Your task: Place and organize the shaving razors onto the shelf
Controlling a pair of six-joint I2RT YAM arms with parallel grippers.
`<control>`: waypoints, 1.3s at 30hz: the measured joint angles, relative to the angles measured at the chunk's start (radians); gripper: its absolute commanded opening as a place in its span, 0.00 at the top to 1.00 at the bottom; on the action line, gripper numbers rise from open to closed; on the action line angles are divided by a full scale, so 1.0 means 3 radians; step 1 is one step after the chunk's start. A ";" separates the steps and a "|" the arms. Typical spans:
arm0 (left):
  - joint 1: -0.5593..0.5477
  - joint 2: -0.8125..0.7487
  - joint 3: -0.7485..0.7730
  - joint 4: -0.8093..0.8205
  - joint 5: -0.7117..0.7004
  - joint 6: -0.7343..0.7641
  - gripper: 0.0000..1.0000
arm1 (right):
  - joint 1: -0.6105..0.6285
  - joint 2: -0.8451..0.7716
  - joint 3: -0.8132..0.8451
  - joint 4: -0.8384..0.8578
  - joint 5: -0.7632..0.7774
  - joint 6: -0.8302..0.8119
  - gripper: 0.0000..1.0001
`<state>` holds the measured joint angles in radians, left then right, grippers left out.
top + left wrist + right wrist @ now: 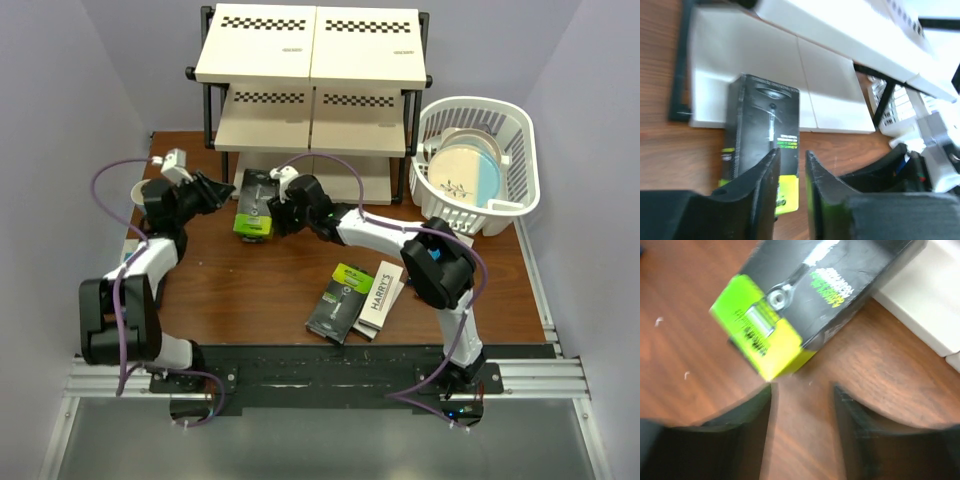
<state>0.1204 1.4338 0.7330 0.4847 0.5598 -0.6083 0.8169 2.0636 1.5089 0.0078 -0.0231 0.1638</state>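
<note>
A black razor box with a lime-green end (254, 204) lies in front of the shelf (310, 45), its black end resting on the shelf's bottom board (755, 50). My left gripper (218, 190) is just left of it, slightly open and empty; the left wrist view shows the box (762, 125) beyond the left gripper (792, 155). My right gripper (276, 212) is at the box's right side, open and empty (802, 387), with the green end (760, 330) just ahead of its fingertips. A second black-and-green box (340, 300) and a white HARRY'S box (382, 296) lie nearer the front. Parts of blue-and-white boxes are in view.
A white plastic basket (515, 150) holding a white-and-blue plate (465, 175) stands right of the shelf. A pale round thing (137, 190) sits at the table's left edge behind the left arm. The shelf's upper boards carry nothing that I can see.
</note>
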 measured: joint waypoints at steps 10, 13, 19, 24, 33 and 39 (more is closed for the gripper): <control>0.0231 -0.0493 -0.0378 -0.0607 -0.0446 0.0053 1.00 | 0.0046 -0.0098 -0.0070 -0.0100 -0.0738 -0.0641 0.99; 0.0231 -0.0309 -0.0502 -0.0814 -0.0444 0.0045 1.00 | 0.0090 -0.0088 -0.0076 -0.0151 -0.0821 -0.0793 0.99; 0.0230 0.0144 -0.0497 -0.0970 -0.0333 0.0060 0.68 | 0.0235 -0.0042 -0.0093 -0.0142 -0.0847 -0.0917 0.51; 0.0230 0.0412 -0.0409 -0.0973 -0.0219 0.0155 0.53 | 0.0313 0.0137 -0.0092 -0.0126 -0.0721 -0.0975 0.48; 0.0099 0.0725 -0.0351 -0.0665 0.0117 0.0318 0.51 | 0.0308 0.0389 -0.0023 -0.0098 -0.0348 -0.0958 0.51; -0.0019 0.0952 -0.0247 -0.0369 0.0205 0.0317 0.53 | 0.0300 0.0432 -0.0010 0.0102 0.0017 -0.0947 0.61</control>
<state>0.1146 1.7195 0.6590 0.3740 0.6212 -0.5133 0.9070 2.1933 1.5059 0.0383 -0.0181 -0.1204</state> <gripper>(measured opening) 0.481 0.426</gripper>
